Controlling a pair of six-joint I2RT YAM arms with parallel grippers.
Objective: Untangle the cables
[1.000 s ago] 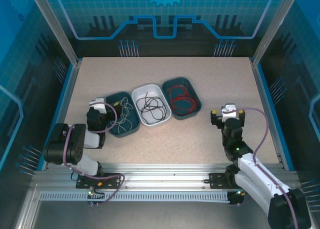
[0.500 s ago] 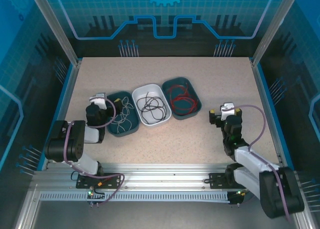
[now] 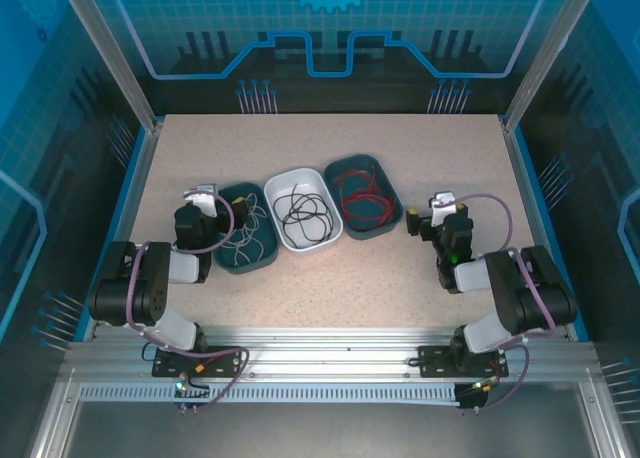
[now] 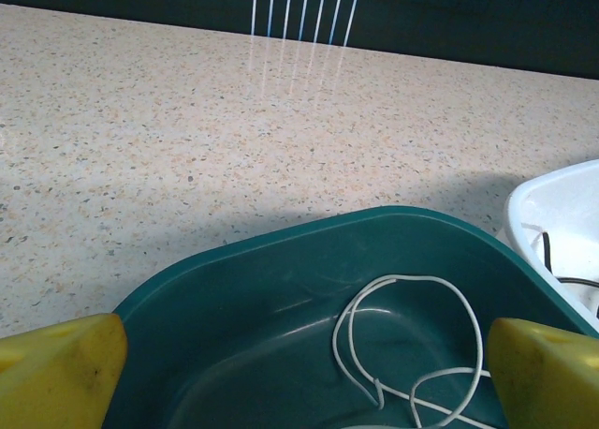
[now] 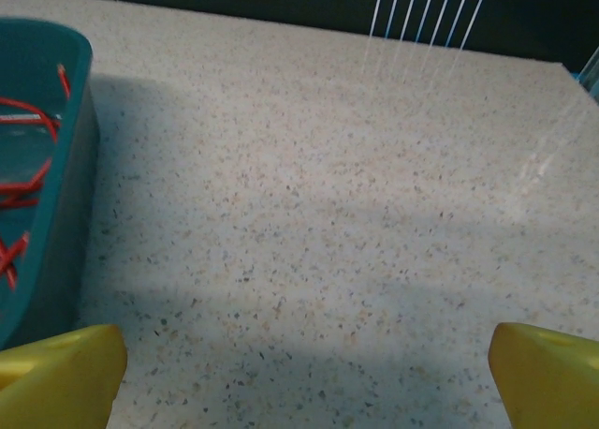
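Whitish thin cable (image 3: 248, 234) is seen in the left teal plastic tray (image 4: 234, 354), black cable (image 3: 303, 213) in the white tray (image 4: 552, 190), red cable (image 3: 362, 198) in the right teal tray (image 5: 80, 120). Left gripper (image 3: 202, 202) and right gripper (image 3: 425, 221) are spread, empty; untangling is judged finished, parking called for.
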